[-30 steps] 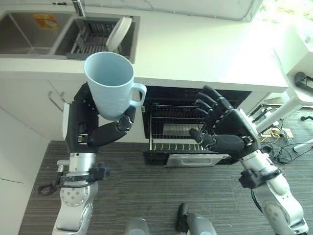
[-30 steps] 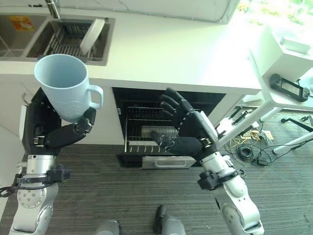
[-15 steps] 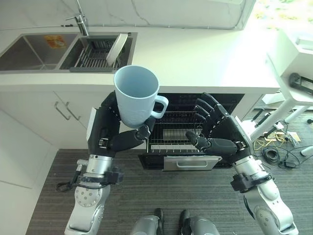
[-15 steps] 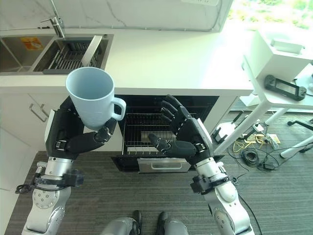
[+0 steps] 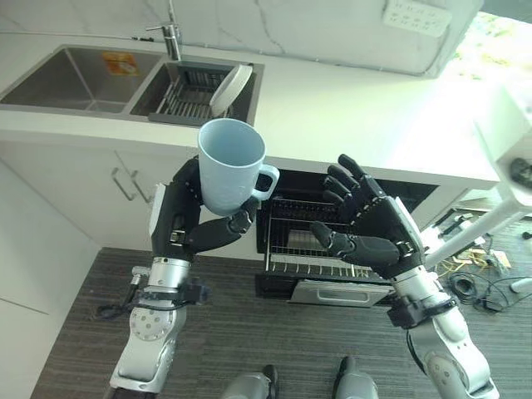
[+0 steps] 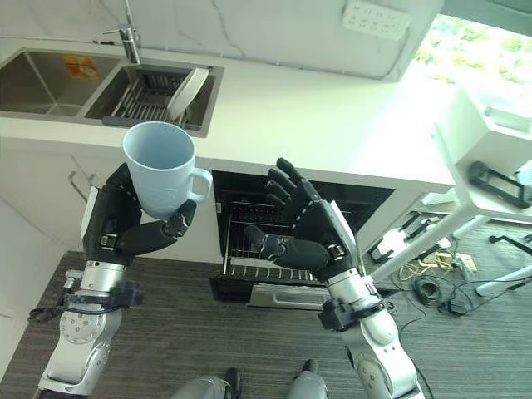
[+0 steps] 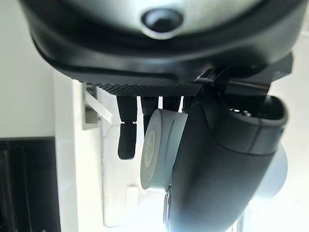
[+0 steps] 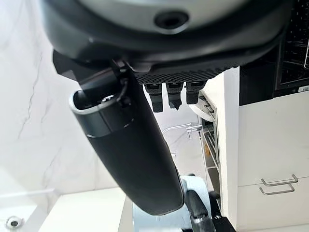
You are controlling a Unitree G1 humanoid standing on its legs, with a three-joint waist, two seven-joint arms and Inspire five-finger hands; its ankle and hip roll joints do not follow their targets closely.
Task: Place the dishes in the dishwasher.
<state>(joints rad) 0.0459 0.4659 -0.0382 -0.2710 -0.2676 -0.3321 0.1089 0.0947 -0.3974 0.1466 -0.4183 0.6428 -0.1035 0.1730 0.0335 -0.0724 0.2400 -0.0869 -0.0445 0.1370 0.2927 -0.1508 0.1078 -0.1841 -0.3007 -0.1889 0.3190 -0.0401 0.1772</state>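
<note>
A pale blue mug (image 5: pixel 233 165) stands upright in my left hand (image 5: pixel 187 220), whose fingers and thumb curl round its lower body; its handle points toward my right. The mug's base (image 7: pixel 157 147) also shows against the left hand's fingers. My right hand (image 5: pixel 372 233) is open, fingers spread, held beside the mug and apart from it, in front of the open dishwasher (image 5: pixel 320 241). The dishwasher's wire rack (image 6: pixel 249 241) is pulled out under the counter. A white plate (image 5: pixel 230 89) leans in the sink's rack.
The white counter (image 5: pixel 349 125) runs above the dishwasher. A double sink (image 5: pixel 83 79) with a tap sits at the back left. White cabinet doors (image 5: pixel 75 191) stand to the left. A white table leg and cables (image 6: pixel 449 249) lie at the right on the dark floor.
The camera has shifted, showing more of the counter and wall. My left hand still holds the mug upright; the right hand stays open beside it, now closer to it.
</note>
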